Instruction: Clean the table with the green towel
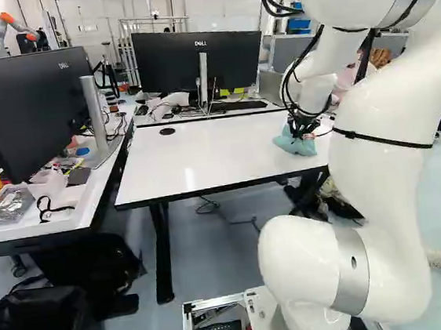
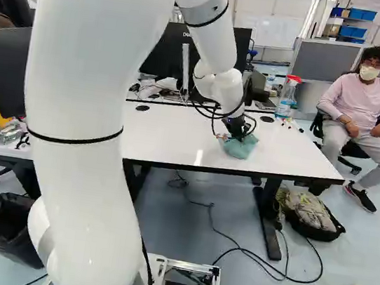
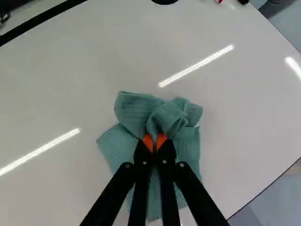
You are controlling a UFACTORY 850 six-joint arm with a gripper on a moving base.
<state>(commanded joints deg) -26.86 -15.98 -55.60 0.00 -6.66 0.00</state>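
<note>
One towel, gripped and down on the surface, so I'd call this the wiping stage. The black two-finger gripper with orange pads (image 3: 154,141) is pinched narrow, a fold of the soft blue-green cloth towel (image 3: 133,111) caught between its tips. The rest of the cloth bunches up ahead of the tips and spreads out under the fingers onto the white rectangular tabletop with a dark edge (image 1: 204,155).

For places, think of that tabletop as a clock, 12 at the far side from the robot. The towel sits at roughly 4 o'clock from the middle, fairly near the robot's side. The big glossy white arm (image 1: 383,132) reaches over to it.

How far along? Picking up the towel and getting it onto the table are done. How much has been wiped, I honestly can't tell: no smears or wet trail that I can make out, just bright light streaks that look like reflections. My guess is the 9 o'clock end and the far strip around 12 need covering too, unless they've had a pass already.

Out toward 1 or 2 o'clock there are some tiny dark and red bits (image 2: 291,124) near a clear spray bottle with a red top (image 2: 288,96). I'd expect a careless sweep that way to shove those about. Letting go of the towel looks like a job for later.
</note>
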